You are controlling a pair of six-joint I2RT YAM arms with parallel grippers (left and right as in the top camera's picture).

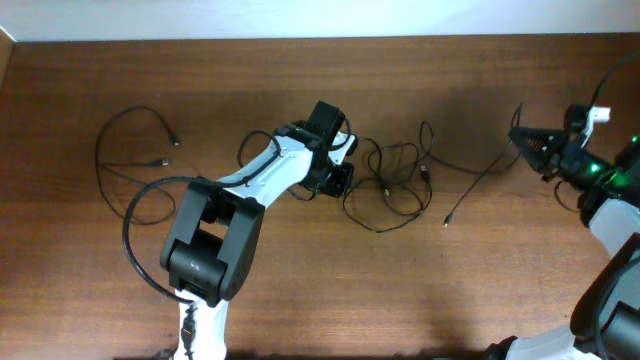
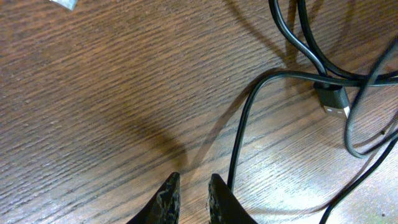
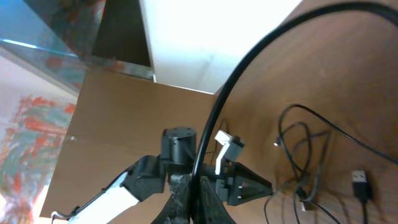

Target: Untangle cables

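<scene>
Gripper, right [image 3: 189, 193]: clenched on one strand of cables [image 1: 395, 185], out at right side of table [image 1: 300, 300].
Gripper, left [image 2: 193, 202]: fingers nearly together, thin empty gap, a strand lying just beside it.
Tangle: loose loops mid-table, between both arms.
Handling: probably light, floppy, a bit slick. Best pinch looks like bare cord near plug [image 2: 336, 102], away from crossings.
</scene>
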